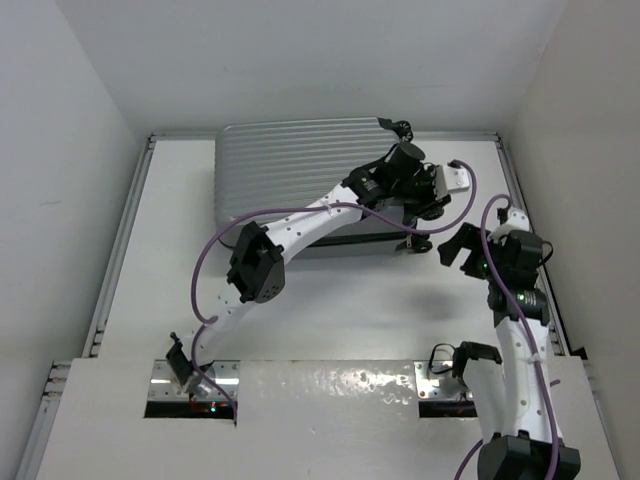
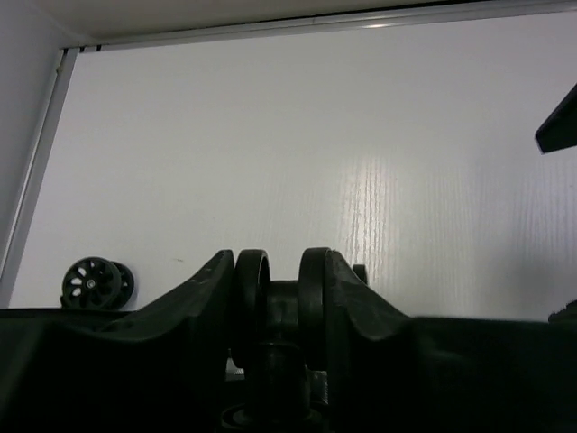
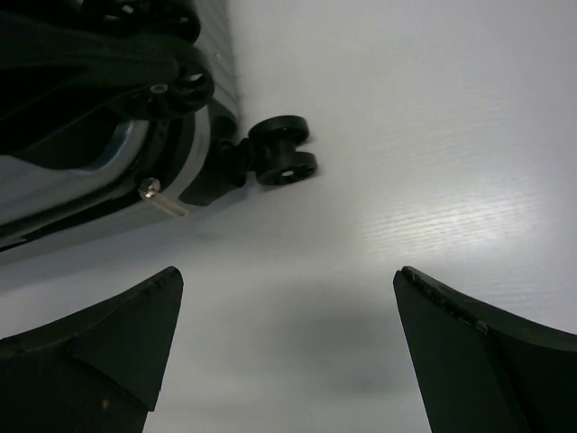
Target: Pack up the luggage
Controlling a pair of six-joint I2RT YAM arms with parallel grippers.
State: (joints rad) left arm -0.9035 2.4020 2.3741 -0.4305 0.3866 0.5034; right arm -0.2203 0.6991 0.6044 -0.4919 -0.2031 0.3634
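Currently the luggage point(image 1: 290, 170) lies closed at the counter's point(image 1: 350, 310) far edge. Its caster wheel point(image 2: 251, 284) sits clamped in the left end effector point(image 2: 281, 271); the right end effector point(image 3: 287, 280) gapes empty nearby. Pull low and steadily, or the wheel may slip free.

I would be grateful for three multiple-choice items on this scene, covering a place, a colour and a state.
1. The silver-grey ribbed hard-shell suitcase lies: A at the white table's far side; B beside the arm bases; C on the floor.
2. The cable along the left arm is: A orange; B purple; C green.
3. The left hand is: A open above bare table; B gripping a cable; C closed around a black twin wheel.
Answers: A, the top view shows it far from the bases; B, its colour is plain; C, the fingers flank the wheel pair.
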